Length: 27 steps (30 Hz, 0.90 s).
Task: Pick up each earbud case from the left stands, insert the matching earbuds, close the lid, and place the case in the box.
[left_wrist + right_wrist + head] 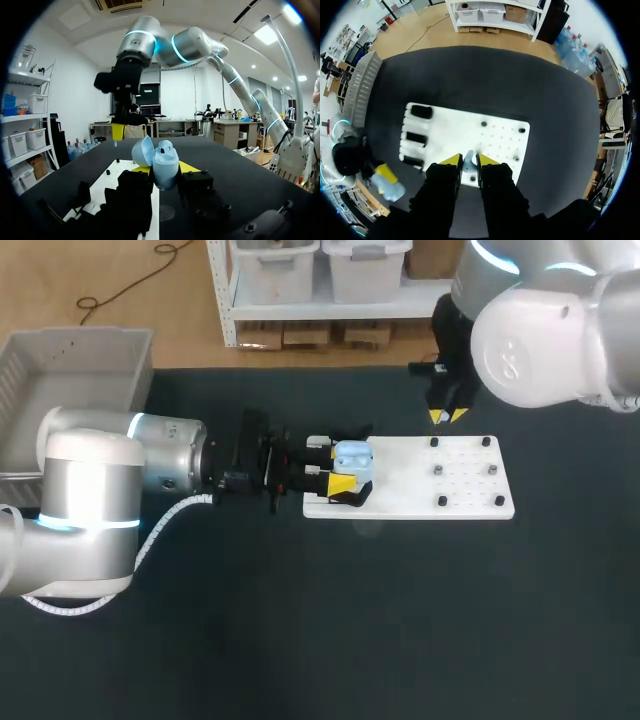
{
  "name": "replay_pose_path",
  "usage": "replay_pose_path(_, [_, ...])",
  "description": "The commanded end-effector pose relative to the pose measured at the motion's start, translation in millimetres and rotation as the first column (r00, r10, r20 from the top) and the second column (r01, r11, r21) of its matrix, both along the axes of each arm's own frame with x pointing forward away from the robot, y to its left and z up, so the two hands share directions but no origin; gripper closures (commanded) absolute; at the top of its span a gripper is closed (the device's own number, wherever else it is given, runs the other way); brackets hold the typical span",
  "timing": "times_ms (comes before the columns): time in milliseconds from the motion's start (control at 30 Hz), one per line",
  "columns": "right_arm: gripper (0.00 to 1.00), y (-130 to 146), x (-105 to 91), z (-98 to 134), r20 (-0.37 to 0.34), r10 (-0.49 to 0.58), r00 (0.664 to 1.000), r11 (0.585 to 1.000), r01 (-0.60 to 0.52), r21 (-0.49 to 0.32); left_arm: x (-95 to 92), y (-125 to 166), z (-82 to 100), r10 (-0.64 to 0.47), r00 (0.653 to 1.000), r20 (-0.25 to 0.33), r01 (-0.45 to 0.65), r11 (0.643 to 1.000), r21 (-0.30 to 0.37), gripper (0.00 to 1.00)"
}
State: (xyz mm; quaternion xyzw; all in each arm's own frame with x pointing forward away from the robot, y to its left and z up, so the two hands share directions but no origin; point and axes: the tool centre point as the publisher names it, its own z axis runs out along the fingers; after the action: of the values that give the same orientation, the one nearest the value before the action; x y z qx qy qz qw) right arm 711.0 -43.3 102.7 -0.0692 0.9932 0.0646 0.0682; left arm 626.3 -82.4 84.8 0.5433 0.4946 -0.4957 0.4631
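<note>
Left gripper [336, 466]: nearest the robot, reaching in level from the left, with its yellow fingertips [190, 167] clamped on either side of the case.
Earbud case [355, 461]: light blue, held just above the left edge of the board, over the row of stands. In the left wrist view its lid [142, 150] is swung open, away from the rounded body.
Board [400, 483]: a flat white plate on the dark table, its long side running left to right.
Stands [416, 137]: three black holders in a row down the board's left edge. In the right wrist view all three are bare on top.
Pegs [438, 471]: small dark studs in two rows on the right half of the board, among a grid of fine holes.
Right gripper [447, 416]: hangs pointing straight down over the far edge of the board, near the far-left peg and well apart from the case. Its fingers stand close together and pinch a small piece.
Earbud [469, 162]: a small pale piece caught between the right gripper's yellow tips. It is too small to make out further.
Bin [75, 365]: a grey plastic box at the far left corner of the table, well apart from the board.
</note>
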Motion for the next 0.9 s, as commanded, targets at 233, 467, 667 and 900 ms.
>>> replay_pose_path(233, [1.00,30,-56.0,76,0.036,0.042,0.998,0.999,-0.042,-0.014,-1.2,0,-0.1,0.004,1.000,0.002,-0.004,1.000,0.000,1.00])
replay_pose_path(467, [1.00,62,-76.1,82,-0.050,0.127,0.991,0.992,-0.127,0.008,-1.2,0,-0.1,0.004,1.000,0.002,-0.004,1.000,0.000,1.00])
replay_pose_path(667, [1.00,90,-89.6,77,-0.088,0.191,0.978,0.982,-0.189,0.027,-1.2,0,-0.1,0.004,1.000,0.002,-0.004,1.000,0.000,1.00])
replay_pose_path(900, [1.00,104,-90.5,71,-0.098,0.196,0.976,0.980,-0.194,0.032,-1.2,0,-0.1,0.004,1.000,0.002,-0.004,1.000,0.000,1.00])
